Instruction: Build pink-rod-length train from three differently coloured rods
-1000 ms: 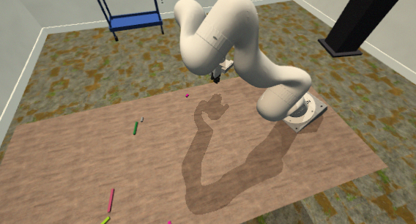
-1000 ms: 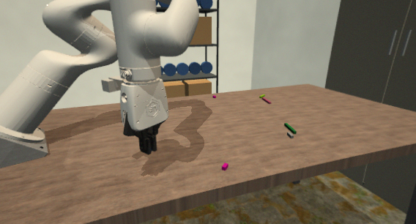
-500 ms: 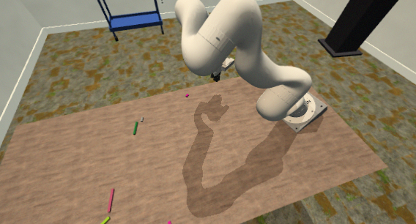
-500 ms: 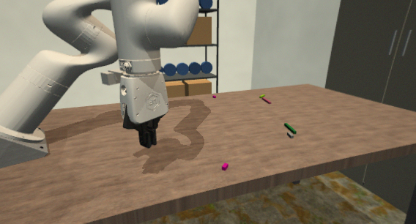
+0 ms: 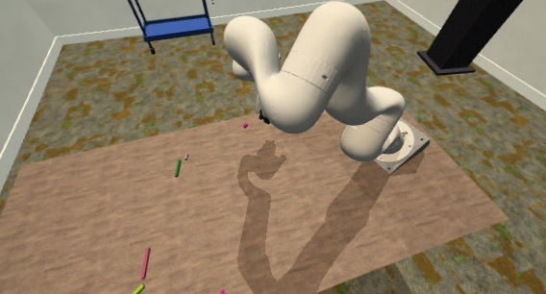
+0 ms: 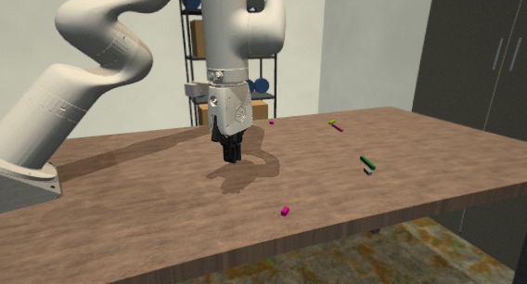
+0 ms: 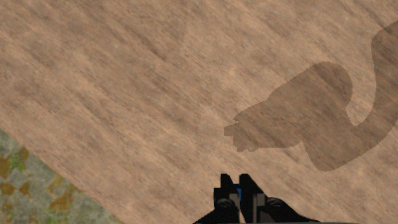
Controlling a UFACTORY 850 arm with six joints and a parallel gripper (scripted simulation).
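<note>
My gripper [image 5: 265,120] [image 6: 232,160] [image 7: 233,190] is shut on a small blue rod [image 7: 238,191], held above the table. A green rod [image 5: 178,168] [image 6: 367,162] lies with a short grey rod [image 5: 186,157] [image 6: 367,171] just off one end, out of line with it. A pink rod [image 5: 145,263] [image 6: 338,127] lies far from the gripper, with a lime rod [image 5: 138,289] [image 6: 332,122] at an angle near its end. One magenta rod [image 5: 245,125] [image 6: 285,211] lies near the table edge; another magenta piece [image 5: 222,292] [image 6: 272,122] lies at the opposite side.
The wooden table [image 5: 96,203] [image 6: 441,149] [image 7: 125,100] carries the arm's base [image 5: 413,142] [image 6: 28,187] at one end. The arm's shadow falls across it. The table edge and the floor beyond show at the lower left of the wrist view.
</note>
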